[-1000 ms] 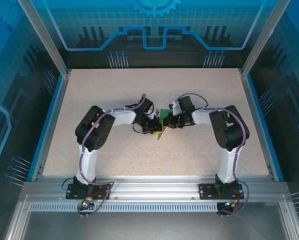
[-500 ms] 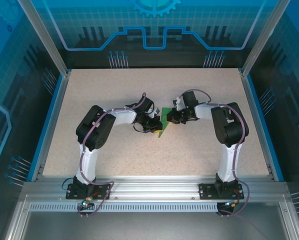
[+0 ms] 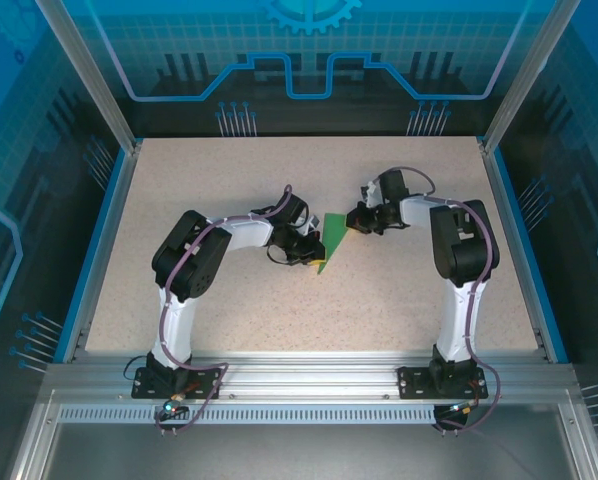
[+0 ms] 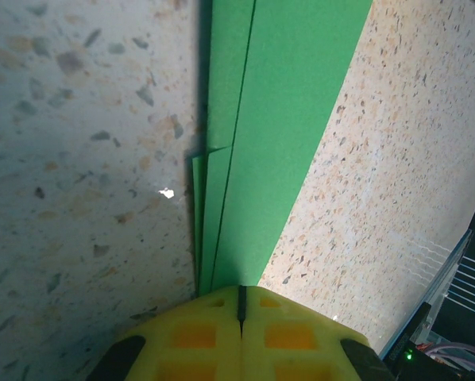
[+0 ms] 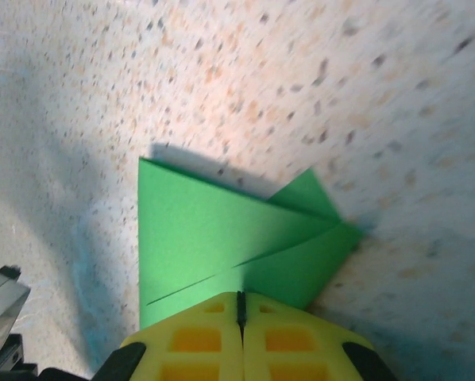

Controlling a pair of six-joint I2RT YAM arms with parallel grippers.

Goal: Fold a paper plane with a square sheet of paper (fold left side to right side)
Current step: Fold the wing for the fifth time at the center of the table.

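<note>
The paper plane (image 3: 329,240) is being seen near the middle of the bench (image 3: 229,180) from the overhead camera, lying flat as a slim green triangle, with its broad end turned toward 12 o'clock and its narrow end toward 6 o'clock. The left claw (image 3: 309,257) is being held at the narrow end, on the 9 o'clock side of the paper, with its yellow fingers pressed together. In the left wrist view the closed left claw (image 4: 241,305) is being shown over that narrow end, and the layered strips of the paper plane (image 4: 277,119) are running away from it toward 12 o'clock; whether paper is being gripped cannot be told. The right claw (image 3: 356,221) is being held just beside the broad end, at its 3 o'clock side, also closed. In the right wrist view the shut right claw (image 5: 241,309) is being shown at the edge of the paper plane (image 5: 214,238), whose folded flaps are overlapping; contact cannot be told.
</note>
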